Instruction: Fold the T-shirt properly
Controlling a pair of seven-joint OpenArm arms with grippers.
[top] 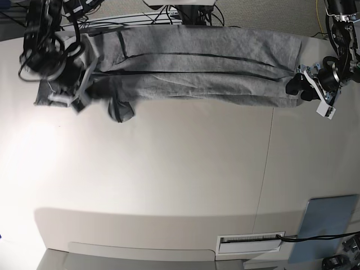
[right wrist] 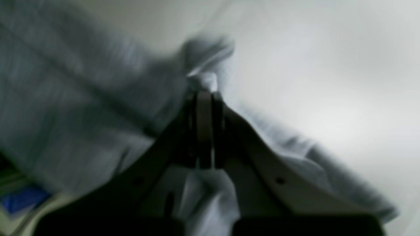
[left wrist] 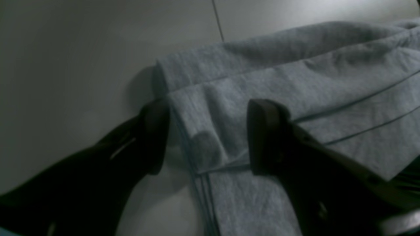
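Note:
The heather-grey T-shirt (top: 197, 62) lies as a long folded band along the table's far side, plain side up. My left gripper (top: 299, 87) is at its right end. In the left wrist view this gripper (left wrist: 208, 137) is open, its dark fingers (left wrist: 262, 137) straddling the layered corner of the T-shirt (left wrist: 295, 65). My right gripper (top: 76, 100) is at the band's left end. The right wrist view is blurred and shows the right gripper (right wrist: 205, 98) shut on a bunch of the T-shirt's cloth (right wrist: 65, 98). A loose flap (top: 121, 109) hangs toward the table's middle.
A seam (top: 270, 163) crosses the white table (top: 169, 180) from front to back. A grey-blue pad (top: 326, 222) and a white slotted plate (top: 250, 243) lie at the near right. Cables (top: 185, 14) run behind the far edge.

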